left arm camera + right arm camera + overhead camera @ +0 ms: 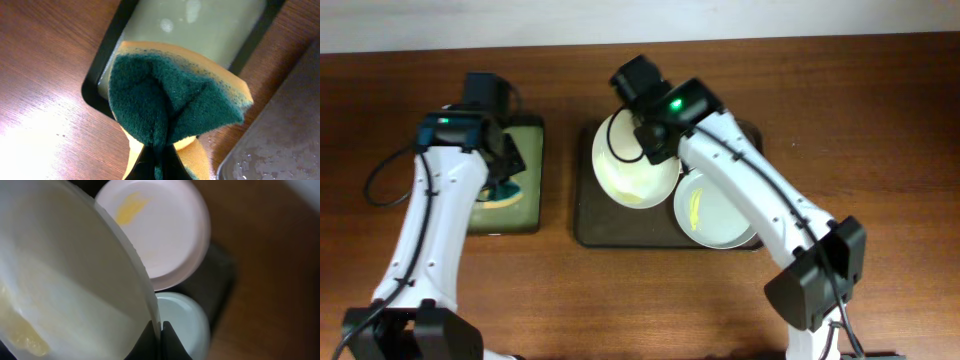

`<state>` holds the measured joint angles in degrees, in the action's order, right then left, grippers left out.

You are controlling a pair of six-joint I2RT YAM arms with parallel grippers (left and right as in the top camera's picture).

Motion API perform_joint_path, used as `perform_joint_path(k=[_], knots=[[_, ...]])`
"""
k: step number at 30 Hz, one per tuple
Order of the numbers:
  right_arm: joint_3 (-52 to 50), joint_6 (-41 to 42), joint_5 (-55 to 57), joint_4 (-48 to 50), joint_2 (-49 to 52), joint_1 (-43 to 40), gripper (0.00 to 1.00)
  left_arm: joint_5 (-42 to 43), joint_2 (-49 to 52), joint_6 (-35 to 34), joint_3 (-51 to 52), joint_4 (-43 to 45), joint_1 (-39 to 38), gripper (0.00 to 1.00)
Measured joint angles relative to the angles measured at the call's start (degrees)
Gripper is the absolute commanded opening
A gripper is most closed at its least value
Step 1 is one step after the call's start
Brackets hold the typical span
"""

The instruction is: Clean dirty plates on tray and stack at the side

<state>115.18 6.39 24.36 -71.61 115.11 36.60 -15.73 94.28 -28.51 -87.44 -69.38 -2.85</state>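
1. Right fingers (172,345) clamp the rim of a round white shallow plate (630,165), tilted above the left half of the large dark brown rectangular tray (588,228). It's a thin edge grip, so the plate could slip onto the smeared white plates (160,230) below.
2. Left fingers (150,167) pinch a green-and-yellow sponge (170,100), left of the tray. Hard scrubbing could lever that plate loose.

The wooden table (860,110) carries the dark brown tray (592,226) and, nearby, a smaller black-rimmed green tray (528,136).

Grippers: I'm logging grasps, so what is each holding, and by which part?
Left gripper pinches the sponge at its folded middle; right gripper clamps a plate by its rim.
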Motion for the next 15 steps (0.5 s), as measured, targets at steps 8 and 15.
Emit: perform_joint_path(k=[8,15], knots=[[0.1,-12.7,32.3,2.5,0.0,13.6,0.04,4.3,0.0,3.0,4.2,3.9,6.8,0.0],[0.1,-26.5,45.9,5.7,0.0,23.0,0.04,4.8,0.0,3.1,4.7,4.3,6.8,0.0]])
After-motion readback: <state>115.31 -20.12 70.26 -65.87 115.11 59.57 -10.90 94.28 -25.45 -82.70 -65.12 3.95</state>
